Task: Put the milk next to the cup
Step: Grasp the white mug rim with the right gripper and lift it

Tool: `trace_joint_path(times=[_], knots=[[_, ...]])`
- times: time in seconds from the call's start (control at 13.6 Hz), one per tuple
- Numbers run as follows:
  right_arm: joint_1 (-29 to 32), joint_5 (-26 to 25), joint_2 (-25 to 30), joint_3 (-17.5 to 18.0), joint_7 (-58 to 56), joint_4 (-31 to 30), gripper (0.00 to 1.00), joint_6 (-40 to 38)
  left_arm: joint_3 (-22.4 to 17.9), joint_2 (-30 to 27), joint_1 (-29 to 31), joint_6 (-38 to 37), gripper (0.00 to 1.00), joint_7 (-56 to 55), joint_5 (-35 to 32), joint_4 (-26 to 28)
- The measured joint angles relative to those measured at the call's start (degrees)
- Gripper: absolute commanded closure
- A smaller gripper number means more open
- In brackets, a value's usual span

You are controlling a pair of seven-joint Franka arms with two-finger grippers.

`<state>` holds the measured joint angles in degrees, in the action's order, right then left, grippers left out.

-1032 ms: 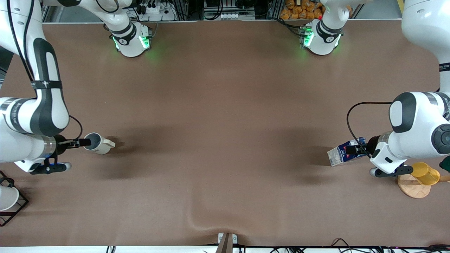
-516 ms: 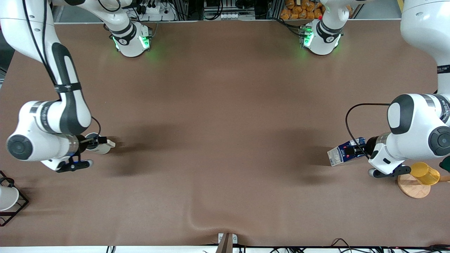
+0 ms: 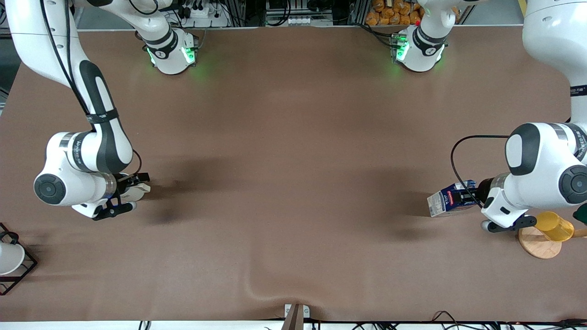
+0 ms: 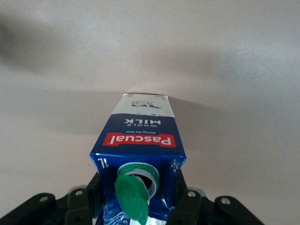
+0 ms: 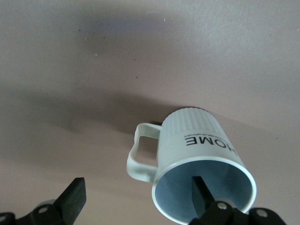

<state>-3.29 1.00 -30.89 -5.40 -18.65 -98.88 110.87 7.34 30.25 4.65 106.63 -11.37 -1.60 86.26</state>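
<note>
The milk point(image 3: 447, 201) is a dark-blue carton standing upright in my left gripper point(image 3: 465, 198) near the left arm's end of the table. In the left wrist view the gripper point(image 4: 139, 190) is shut on the carton point(image 4: 140, 136), whose green cap hangs open. The cup point(image 3: 140, 189), a cream-white mug, stands near the right arm's end, mostly hidden under my right gripper point(image 3: 136, 179). In the right wrist view the gripper point(image 5: 138, 192) is open around the mug point(image 5: 197, 140): one finger is inside it, the other outside past the handle.
A yellow cup point(image 3: 555, 226) on a round wooden base point(image 3: 537, 246) stands beside the left gripper, nearer the front camera. A white cup in a black wire frame point(image 3: 10, 259) sits at the right arm's end. The brown cloth has a ridge point(image 3: 257, 286) near the front edge.
The right arm has swung toward the table's middle, carrying its gripper over the cup, which now hides most of it. The cup has stayed put. The left gripper and milk have barely moved.
</note>
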Motion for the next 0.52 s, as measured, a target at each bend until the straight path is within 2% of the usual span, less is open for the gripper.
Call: trace_joint_path(times=[0.22,0.29,0.37,0.44,0.52], knots=[[0.1,0.0,0.0,-0.1,-2.8,-1.4,0.00,3.1,0.0,0.0,0.0,0.0,0.54,0.0,0.0,0.0],[0.2,0.0,0.0,-0.2,-4.1,-2.2,0.27,4.7,0.0,0.0,0.0,0.0,0.54,0.0,0.0,0.0],[0.4,-0.1,0.0,-0.3,-5.4,-3.1,0.64,6.1,0.0,0.0,0.0,0.0,0.54,0.0,0.0,-0.1],[0.7,-0.1,0.0,-0.3,-7.0,-3.8,0.83,7.2,0.1,0.0,0.0,0.0,0.54,0.0,0.0,-0.3],[1.0,-0.1,0.0,-0.4,-9.0,-4.2,0.97,7.7,0.4,-0.2,-0.1,0.0,0.54,0.0,0.0,-0.5]])
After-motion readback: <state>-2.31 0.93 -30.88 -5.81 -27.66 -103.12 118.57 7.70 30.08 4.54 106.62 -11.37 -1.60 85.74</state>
